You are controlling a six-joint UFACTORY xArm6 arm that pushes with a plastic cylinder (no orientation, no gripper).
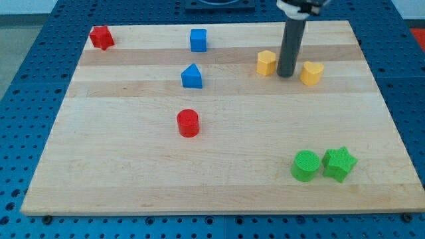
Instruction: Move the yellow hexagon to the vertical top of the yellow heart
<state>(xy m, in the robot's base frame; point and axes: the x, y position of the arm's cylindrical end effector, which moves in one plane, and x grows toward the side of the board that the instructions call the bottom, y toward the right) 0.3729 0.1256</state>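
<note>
Overhead, pale wooden board (pixel 219 192) on blue perforated table (pixel 26 79); end effector state unclear.

The tabletop (pixel 219 179) is pale striped wood on a blue perforated base (pixel 26 79). Yellow hexagon (pixel 266 63), yellow heart (pixel 311 72), two blue blocks (pixel 198 40) (pixel 192 77), red star (pixel 101 37), red cylinder (pixel 188 123), green cylinder (pixel 305 165), green star (pixel 339 163); dark rod (pixel 291 46).

A pale wooden surface (pixel 219 192) fills most of the frame. It is bordered on all sides by a blue perforated base (pixel 26 99). Even light is cast throughout.
</note>
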